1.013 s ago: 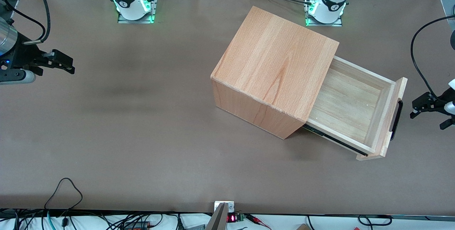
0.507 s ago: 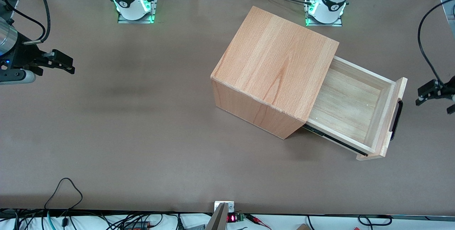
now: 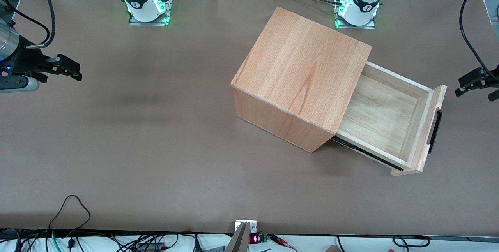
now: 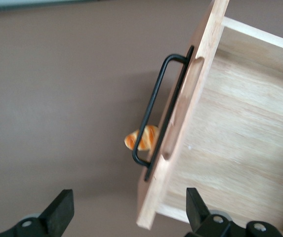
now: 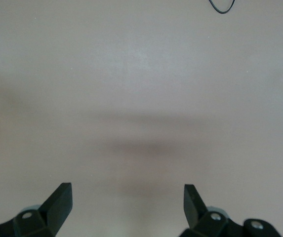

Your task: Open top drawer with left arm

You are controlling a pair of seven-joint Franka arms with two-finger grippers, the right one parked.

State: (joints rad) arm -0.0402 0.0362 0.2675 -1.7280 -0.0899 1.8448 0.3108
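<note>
The top drawer [image 3: 384,115] stands pulled well out of the beech cabinet [image 3: 304,73], its pale floor bare. A long black bar handle [image 3: 434,131] runs along its front panel [image 3: 427,143]. My left arm's gripper [image 3: 473,94] hangs open in front of the drawer, apart from the panel and farther from the front camera than the handle, holding nothing. In the left wrist view the open gripper [image 4: 128,202] sits above the end of the front panel [image 4: 181,128], with the handle [image 4: 151,113] clear of both fingers.
The brown table [image 3: 156,147] stretches toward the parked arm's end. A black cable [image 3: 468,30] loops above the working gripper. A small orange striped thing [image 4: 142,138] shows beside the handle in the left wrist view. Wires lie along the table edge nearest the front camera.
The left gripper has drawn away from the handle, moving farther from the front camera and toward the table's end. The drawer and cabinet have stayed still.
</note>
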